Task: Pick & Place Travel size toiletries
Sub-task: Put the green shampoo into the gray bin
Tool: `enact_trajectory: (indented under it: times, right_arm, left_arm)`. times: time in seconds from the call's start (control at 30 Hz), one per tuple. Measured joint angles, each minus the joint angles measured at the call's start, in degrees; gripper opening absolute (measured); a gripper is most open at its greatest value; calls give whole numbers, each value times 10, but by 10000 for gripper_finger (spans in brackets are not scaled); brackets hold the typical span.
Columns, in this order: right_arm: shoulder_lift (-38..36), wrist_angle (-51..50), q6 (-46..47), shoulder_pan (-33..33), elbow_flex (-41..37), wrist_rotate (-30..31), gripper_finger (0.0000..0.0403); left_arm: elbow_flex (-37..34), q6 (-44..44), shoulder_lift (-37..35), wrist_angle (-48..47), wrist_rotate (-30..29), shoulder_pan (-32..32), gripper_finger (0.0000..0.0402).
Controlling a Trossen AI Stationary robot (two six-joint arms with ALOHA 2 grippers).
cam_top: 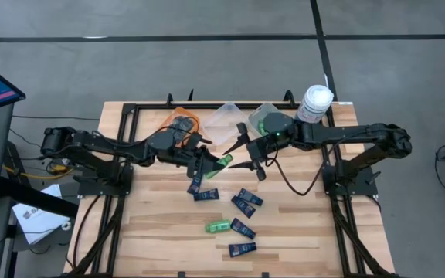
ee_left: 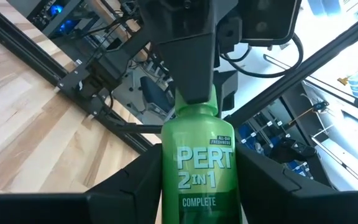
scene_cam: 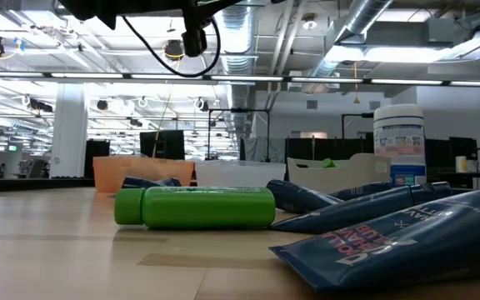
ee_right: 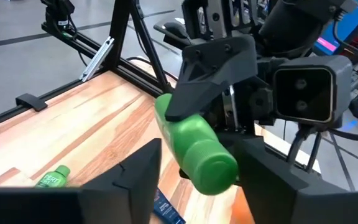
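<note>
A bright green mini bottle (cam_top: 224,160) hangs above the table's middle with my left gripper (cam_top: 215,162) shut on it. Its cap end (ee_right: 213,167) points toward my right gripper (cam_top: 247,157). That gripper is open, with a finger (ee_right: 138,171) on either side of the cap end. Another green bottle (cam_top: 218,227) lies on its side on the table, also plain in the low view (scene_cam: 194,207). Several dark navy tubes (cam_top: 243,205) lie flat around it. My left gripper pinches the green bottle's labelled body (ee_left: 197,165) between its two fingers (ee_left: 126,186), coming level from the table's left. The bottle lies along the fingers and sticks out past them, cap end away, clear of the table. My right gripper: I cannot tell whether its fingers touch the cap end.
At the table's far edge stand an orange bin (cam_top: 182,120), two clear bins (cam_top: 226,116) and a large white jar (cam_top: 314,104). Black frame rails (cam_top: 122,154) run along both sides. Bare wood (cam_top: 153,232) lies near left of the tubes.
</note>
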Motion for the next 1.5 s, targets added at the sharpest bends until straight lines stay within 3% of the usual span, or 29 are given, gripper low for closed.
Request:
enact_trajectory:
  times: [0.37,0.67,0.97,1.1,1.27,1.37,1.5]
  right_arm:
    - [0,-14,0,0,0,-2,93]
    - [0,-22,24,0,0,4,92]
    - [-15,-38,48,-6,1,9,86]
    - [-41,-82,50,-20,1,7,86]
    - [-85,-219,38,-52,0,9,86]
    - [-110,-302,34,-82,0,62,86]
    - [-110,-385,44,-135,0,248,87]
  left_arm:
    - [-1,-4,0,0,2,-1,171]
    - [-1,-4,0,0,-1,-1,180]
    - [-1,6,-4,13,-3,0,261]
    - [-1,17,-20,8,-3,8,291]
    - [1,60,-62,-30,0,33,300]
    - [-1,92,-90,-88,0,52,301]
    - [-1,122,-129,-135,-4,77,301]
